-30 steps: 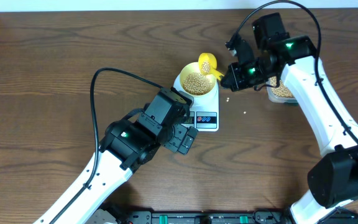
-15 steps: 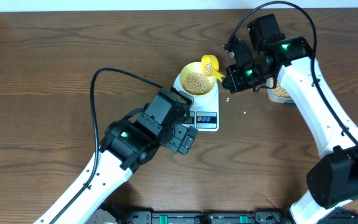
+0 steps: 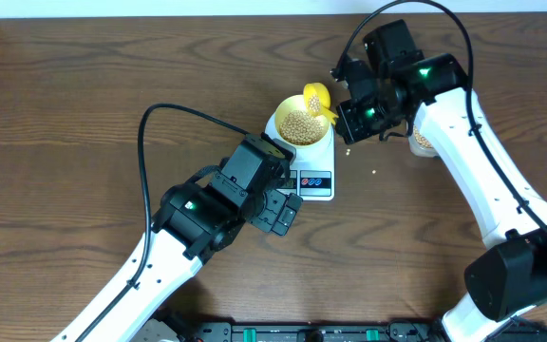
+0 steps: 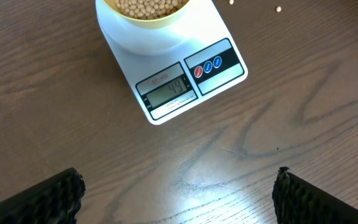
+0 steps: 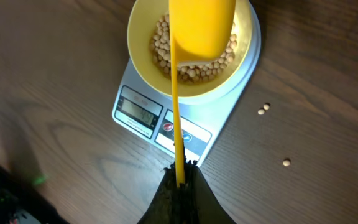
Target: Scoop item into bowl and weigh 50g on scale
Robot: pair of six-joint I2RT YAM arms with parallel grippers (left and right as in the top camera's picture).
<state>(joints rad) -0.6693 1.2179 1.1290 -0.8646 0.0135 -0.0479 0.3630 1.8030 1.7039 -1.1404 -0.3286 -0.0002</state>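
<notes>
The beans (image 3: 299,125) lie heaped in the pale-yellow bowl (image 3: 280,118), which sits on the far end of the white scale (image 3: 323,152) near the middle of the dark wood-grain table (image 3: 74,114). From overhead the scale's long axis runs far to near, with its display (image 3: 284,179) and red and blue buttons (image 3: 315,179) at the end toward the robot. A yellow scoop (image 3: 316,96) hangs over the bowl's far right rim. Its handle slants down and right into the right gripper (image 3: 342,116), which is clamped on it. A clear tub (image 3: 422,142) of more beans shows partly behind the right arm, and stray beans (image 3: 350,152) lie on the wood right of the scale. A pale wall (image 3: 160,8) edges the far side of the table. The left gripper (image 3: 288,211) hovers just near of the scale. In the left wrist view the scale sits diagonally with its display end pointing down and right, and the digits appear to read 49. The bowl is cut off by the top edge, and the two black fingertips sit wide apart in the bottom corners with nothing between them. In the right wrist view the scoop's handle runs straight up the frame from the closed jaws to the cup. The cup covers the far part of the bowl, and the beans show beneath it. The scale angles down and left, and three stray beans rest on the wood to its right.
</notes>
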